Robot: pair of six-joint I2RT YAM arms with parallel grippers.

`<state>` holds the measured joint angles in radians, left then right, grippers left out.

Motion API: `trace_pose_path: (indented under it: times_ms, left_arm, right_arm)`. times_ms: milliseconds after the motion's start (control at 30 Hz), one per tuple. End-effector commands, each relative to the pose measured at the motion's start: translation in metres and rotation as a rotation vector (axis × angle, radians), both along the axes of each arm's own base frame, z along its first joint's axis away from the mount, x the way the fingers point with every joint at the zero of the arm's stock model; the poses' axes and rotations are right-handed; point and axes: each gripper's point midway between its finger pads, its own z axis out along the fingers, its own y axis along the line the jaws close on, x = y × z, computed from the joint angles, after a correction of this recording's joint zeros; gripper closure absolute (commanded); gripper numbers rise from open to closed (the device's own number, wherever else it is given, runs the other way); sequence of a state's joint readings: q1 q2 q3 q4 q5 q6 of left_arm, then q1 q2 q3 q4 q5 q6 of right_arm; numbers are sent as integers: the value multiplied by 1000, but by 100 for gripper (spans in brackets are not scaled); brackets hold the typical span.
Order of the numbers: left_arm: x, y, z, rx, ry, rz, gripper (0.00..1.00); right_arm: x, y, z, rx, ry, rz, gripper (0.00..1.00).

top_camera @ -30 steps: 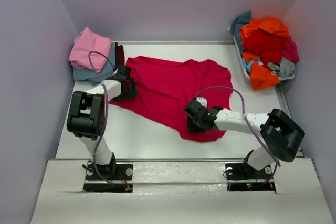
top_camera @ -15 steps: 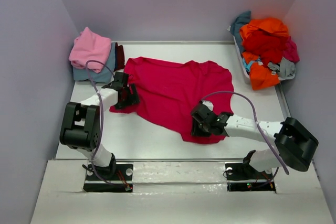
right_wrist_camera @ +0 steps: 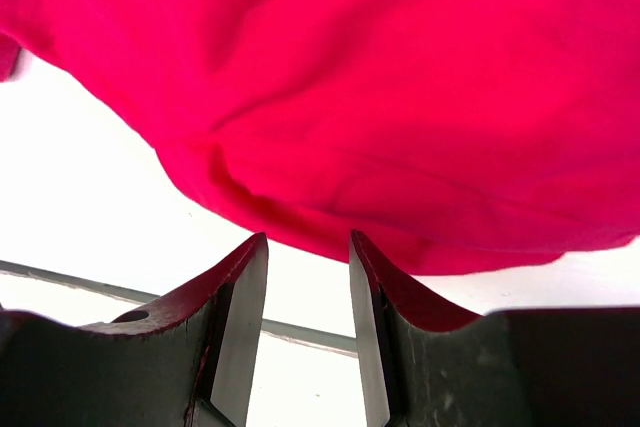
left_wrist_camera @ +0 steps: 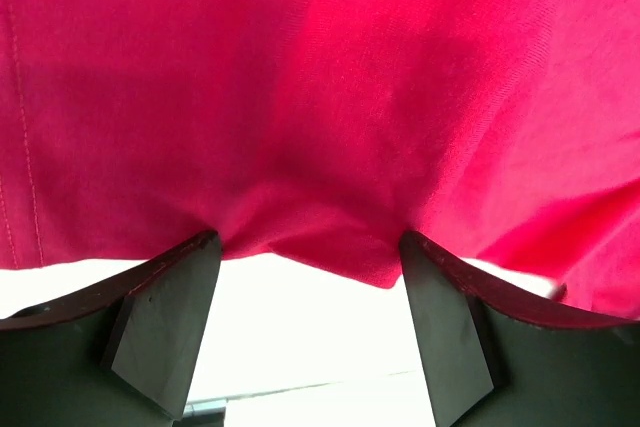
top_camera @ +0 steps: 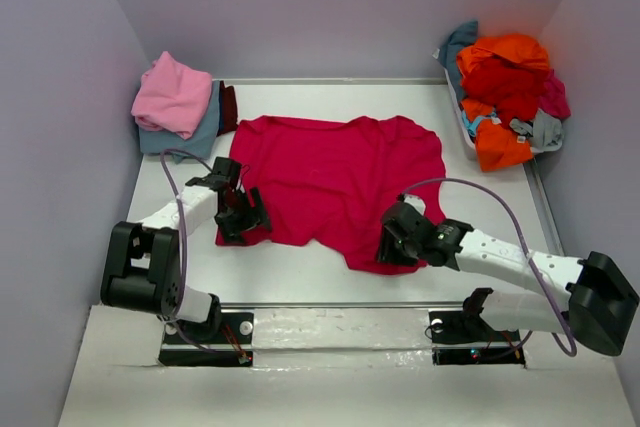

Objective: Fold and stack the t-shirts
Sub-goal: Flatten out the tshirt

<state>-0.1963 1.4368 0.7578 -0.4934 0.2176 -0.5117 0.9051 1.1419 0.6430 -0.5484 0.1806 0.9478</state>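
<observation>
A magenta-red t-shirt lies spread flat in the middle of the white table. My left gripper sits at the shirt's near-left corner, and in the left wrist view its jaws stand wide open, with the cloth's edge dipping between the fingertips. My right gripper is at the near hem; in the right wrist view it is partly open, the hem just past its tips and bare table showing in the gap. Neither gripper holds cloth.
Folded t-shirts are stacked at the back left: pink on dusty blue, with maroon beside them. A bin at the back right holds a heap of orange, red, teal and grey shirts. Walls enclose the table.
Both grippers have drawn back toward the near edge. The shirt's near-left corner has come nearer with the left gripper, so its left edge now runs straighter.
</observation>
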Motion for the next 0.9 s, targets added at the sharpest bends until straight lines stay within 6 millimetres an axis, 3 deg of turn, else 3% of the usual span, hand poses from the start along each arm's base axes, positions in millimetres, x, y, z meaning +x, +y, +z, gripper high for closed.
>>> trace_pose_path:
  times_ms: [0, 333, 500, 700, 867]
  left_arm:
    - [-37, -12, 4, -83, 110, 2, 15]
    - [-62, -10, 10, -104, 120, -3, 14]
    - [-61, 3, 12, -104, 113, 41, 14]
    - [-41, 11, 21, -85, 57, 53, 14]
    - [0, 22, 48, -10, -63, 53, 15]
  right_arm:
    - [-4, -7, -4, -30, 13, -18, 56]
    - [4, -2, 0, -52, 0, -10, 55]
    - [9, 9, -15, -78, 25, 13, 55]
    - [18, 27, -29, -90, 49, 46, 56]
    - [21, 31, -35, -109, 64, 51, 56]
